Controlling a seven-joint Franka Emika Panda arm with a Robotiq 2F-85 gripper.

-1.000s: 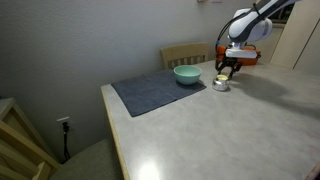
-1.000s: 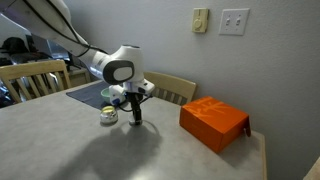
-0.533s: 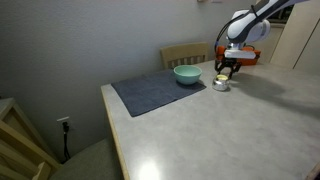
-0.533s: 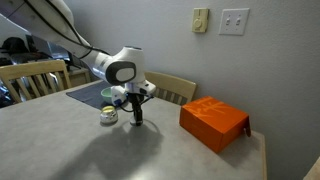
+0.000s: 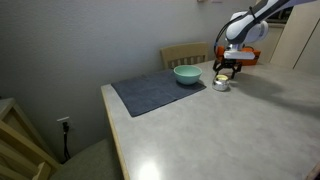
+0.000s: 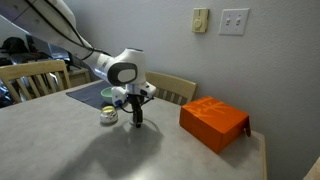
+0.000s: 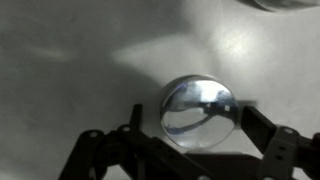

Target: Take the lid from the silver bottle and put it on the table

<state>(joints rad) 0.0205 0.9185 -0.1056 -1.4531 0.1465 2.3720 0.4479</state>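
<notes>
Gripper [image 6: 137, 122] low at desk [image 6: 60, 150] beside silver bottle [image 6: 109, 116]; lid [image 7: 198, 110] between jaws, loose, not clamped.

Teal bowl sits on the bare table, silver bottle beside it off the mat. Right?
Not quite. The teal bowl sits on the dark grey mat, as an exterior view shows. The silver bottle is beside it, off the mat, on the table.

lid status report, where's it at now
Gripper low beside silver bottle, jaws open. Lid between the jaws, off the bottle, at the table. Orange box well apart.
</notes>
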